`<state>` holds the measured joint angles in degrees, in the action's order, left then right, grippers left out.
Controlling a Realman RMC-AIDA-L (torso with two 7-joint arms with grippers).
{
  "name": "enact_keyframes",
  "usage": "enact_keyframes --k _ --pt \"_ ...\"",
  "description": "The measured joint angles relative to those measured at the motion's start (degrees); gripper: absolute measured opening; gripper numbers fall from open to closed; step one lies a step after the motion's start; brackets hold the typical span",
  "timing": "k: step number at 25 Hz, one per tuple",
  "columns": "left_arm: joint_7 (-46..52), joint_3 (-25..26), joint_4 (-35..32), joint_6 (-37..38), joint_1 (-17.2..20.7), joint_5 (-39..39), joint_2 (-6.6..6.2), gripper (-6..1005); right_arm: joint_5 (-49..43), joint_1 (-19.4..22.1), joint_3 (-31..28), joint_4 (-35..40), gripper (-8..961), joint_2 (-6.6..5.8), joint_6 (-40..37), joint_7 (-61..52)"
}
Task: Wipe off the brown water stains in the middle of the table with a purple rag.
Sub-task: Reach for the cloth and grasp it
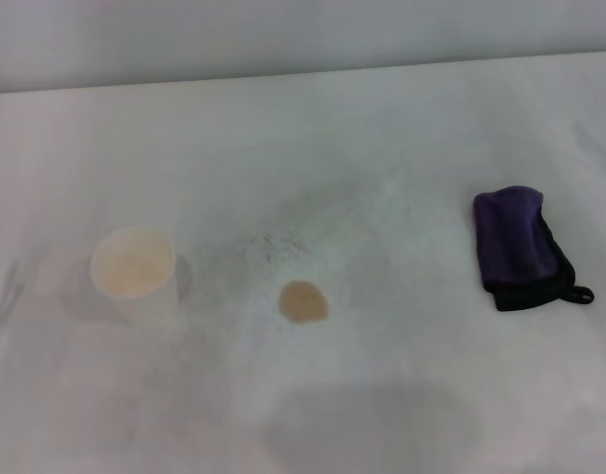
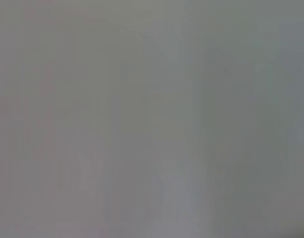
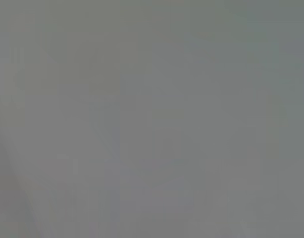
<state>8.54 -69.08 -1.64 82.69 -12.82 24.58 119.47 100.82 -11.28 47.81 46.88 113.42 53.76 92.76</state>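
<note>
In the head view a small roundish tan-brown water stain (image 1: 303, 301) lies near the middle of the white table (image 1: 402, 415). The folded dark purple rag (image 1: 520, 247) with black edging and a small black loop lies flat to the right of the stain, well apart from it. Neither gripper nor arm shows in the head view. Both wrist views show only a plain grey surface, with no fingers and no objects.
A white paper cup (image 1: 134, 275) stands upright to the left of the stain, with a pale tan inside. Faint grey speckles (image 1: 273, 245) lie just behind the stain. The table's far edge (image 1: 303, 71) runs across the back.
</note>
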Motion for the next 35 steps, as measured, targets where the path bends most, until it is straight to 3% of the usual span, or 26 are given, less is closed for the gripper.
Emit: enact_keyframes --k 7,9,13,17,26,35 --pt "-0.05 0.00 -0.18 0.10 -2.06 -5.14 0.02 852 -30.60 0.69 -0.04 22.82 841 -1.34 10.13 -36.65" --pt "-0.03 0.00 -0.20 0.03 -2.59 -6.28 -0.05 852 -39.21 -0.70 0.16 28.16 840 -1.04 14.87 -44.19" --pt "-0.11 0.01 -0.21 -0.04 -3.31 -7.27 -0.24 852 -53.97 -5.73 0.49 33.91 837 0.75 24.81 -54.05" --pt "-0.28 0.00 -0.34 0.06 -3.68 -7.88 -0.24 852 -62.12 -10.62 4.66 34.43 834 1.38 30.71 -60.96" --pt "-0.32 0.00 -0.38 -0.21 -4.17 -9.09 -0.34 851 -72.49 -17.25 16.41 30.09 827 1.79 34.83 -71.95" --pt "-0.36 0.00 -0.82 -0.47 -4.47 -9.36 -0.40 851 -78.17 -22.14 18.99 20.94 820 1.88 32.96 -74.09"
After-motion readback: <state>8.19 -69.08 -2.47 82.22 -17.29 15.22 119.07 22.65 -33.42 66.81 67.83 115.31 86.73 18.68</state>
